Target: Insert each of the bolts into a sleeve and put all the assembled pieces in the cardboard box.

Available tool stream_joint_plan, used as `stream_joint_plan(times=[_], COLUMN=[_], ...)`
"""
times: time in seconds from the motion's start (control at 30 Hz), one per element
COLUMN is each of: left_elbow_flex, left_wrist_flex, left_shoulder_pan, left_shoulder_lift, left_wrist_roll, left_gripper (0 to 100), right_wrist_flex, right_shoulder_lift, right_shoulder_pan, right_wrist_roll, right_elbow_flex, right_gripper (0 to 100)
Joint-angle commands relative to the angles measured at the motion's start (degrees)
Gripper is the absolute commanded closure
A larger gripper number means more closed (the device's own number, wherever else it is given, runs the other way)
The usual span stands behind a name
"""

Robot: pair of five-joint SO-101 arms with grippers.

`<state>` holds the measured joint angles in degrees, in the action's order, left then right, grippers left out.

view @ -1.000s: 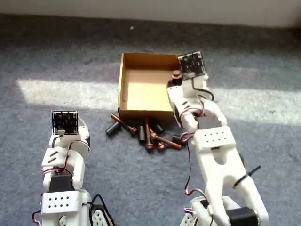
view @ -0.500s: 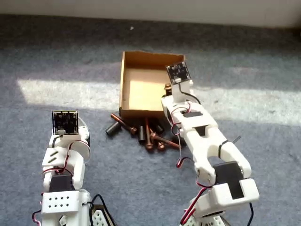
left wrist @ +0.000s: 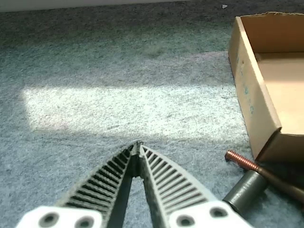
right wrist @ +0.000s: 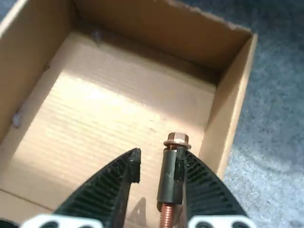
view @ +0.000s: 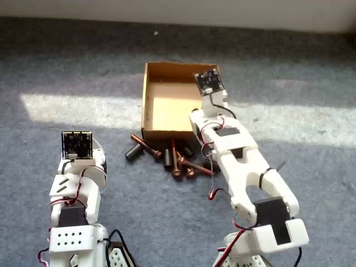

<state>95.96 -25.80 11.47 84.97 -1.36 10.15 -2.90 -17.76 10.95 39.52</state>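
The right arm point(view: 239, 161) has swung inward over the last second, carrying its wrist from the far right corner of the cardboard box point(view: 146, 100) to a spot over the box's right side (its elbow has also dropped back toward the base). The left arm has kept still.

The right claw point(right wrist: 159, 157) points down into the box with its fingers spread. The assembled piece point(right wrist: 171, 175), a copper bolt pushed through a dark sleeve, lies against one finger, while the other finger stands clear of it. Its hexagonal head points toward the box's far wall and its threaded end toward the wrist. The piece is close to the box's right wall; whether it rests on the box floor I cannot tell.

The left claw point(left wrist: 138, 149) is pressed together with nothing in it, over the grey carpet point(view: 67, 72) to the left of the box's near corner. Loose bolts point(view: 146, 146) and loose sleeves point(view: 132, 152) lie heaped on the carpet just in front of the box's near wall.
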Motion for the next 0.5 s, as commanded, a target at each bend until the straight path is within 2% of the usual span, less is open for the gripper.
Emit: stream_joint_plan(times=[0.0,0.23,0.33,0.47], left_elbow_flex=[1.8,1.8,1.8,1.8], left_wrist_flex=[-0.26,-0.26,-0.26,-0.26], left_shoulder_pan=[0.66,0.66,0.66,0.84], left_shoulder_lift=[0.31,0.31,0.31,0.31], left_wrist_roll=[-0.97,-1.05,-1.05,-1.05], left_gripper=[99,99,99,99], right_wrist_flex=[5.41,22.99,31.6,38.2], right_shoulder_lift=[-12.09,-28.7,-31.69,-33.27], right_shoulder_pan=[-0.4,-0.31,-0.31,-0.4], right_wrist_roll=[0.35,0.35,0.35,0.97], right_elbow_flex=[1.63,3.74,3.65,3.65], right_gripper=[88.5,88.5,88.3,88.2])
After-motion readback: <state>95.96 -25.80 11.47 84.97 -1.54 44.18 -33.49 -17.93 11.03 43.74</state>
